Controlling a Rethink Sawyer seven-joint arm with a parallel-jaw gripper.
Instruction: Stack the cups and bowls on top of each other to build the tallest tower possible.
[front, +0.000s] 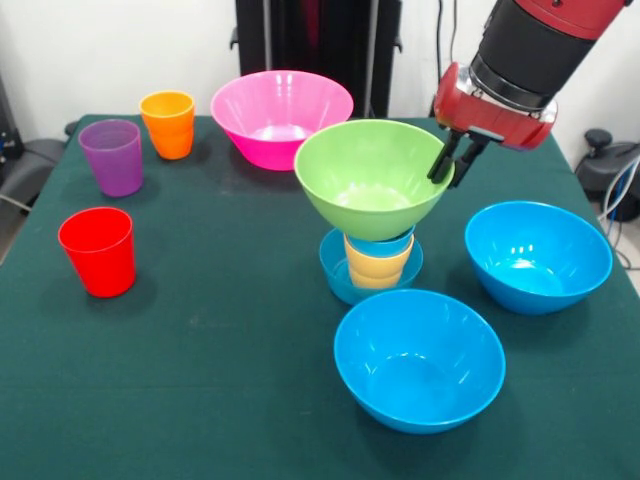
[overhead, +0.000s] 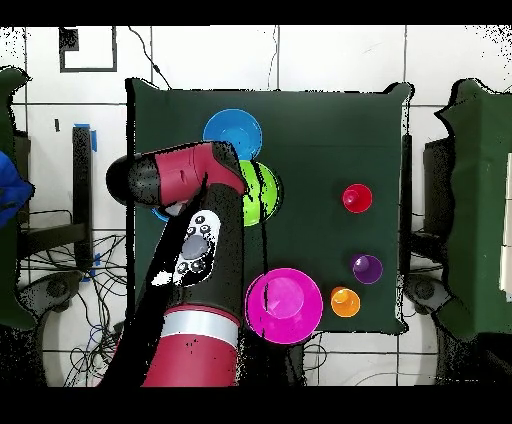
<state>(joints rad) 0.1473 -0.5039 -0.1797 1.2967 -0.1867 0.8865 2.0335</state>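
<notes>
Nearest sits a large glossy blue plastic bowl (front: 419, 358), empty. Behind it the tower (front: 373, 215) stands mid-table: small shallow blue bowl (front: 340, 272), yellow-orange cup (front: 376, 266), light blue cup (front: 385, 243), then a green plastic bowl (front: 370, 176). The black gripper (front: 452, 165) pinches that green bowl's rim.

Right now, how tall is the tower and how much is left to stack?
Done: small blue bowl at the bottom, yellow-orange cup and light blue cup above it. In hand: the tool grips the green bowl's rim on top. Left: pink bowl, two large blue bowls, and red, purple, orange cups.
</notes>
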